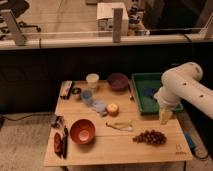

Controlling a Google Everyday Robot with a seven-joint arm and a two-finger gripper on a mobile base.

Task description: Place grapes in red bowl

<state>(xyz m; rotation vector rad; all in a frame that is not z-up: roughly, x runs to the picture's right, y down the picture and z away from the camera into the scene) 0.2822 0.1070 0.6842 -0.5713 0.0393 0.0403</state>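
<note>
The only mark you have on the table is a small sign at its front corner, far to the right of the red bowl - too small to read. Nothing else carries writing you can make out.

Your grapes lie flat on the wood, well to the right of the red bowl and about level with it, near the front edge. They are outside the bowl and apart from it. Between bowl and grapes, a little further back, lies a thin pale yellow-green strip.

The gripper hangs from the white arm, further right of the red bowl than the grapes are. It sits just behind and above the bunch, slightly to its right, and it touches nothing. It appears as one pale block - how wide it stands cannot be told, and you see nothing held in it.

Behind the red bowl and to its right sits a small orange fruit. Further back are a white cup and a dark purple bowl. The green tray lies back and far right of the red bowl, partly under the arm. Dark utensils lie just left of the red bowl.
</note>
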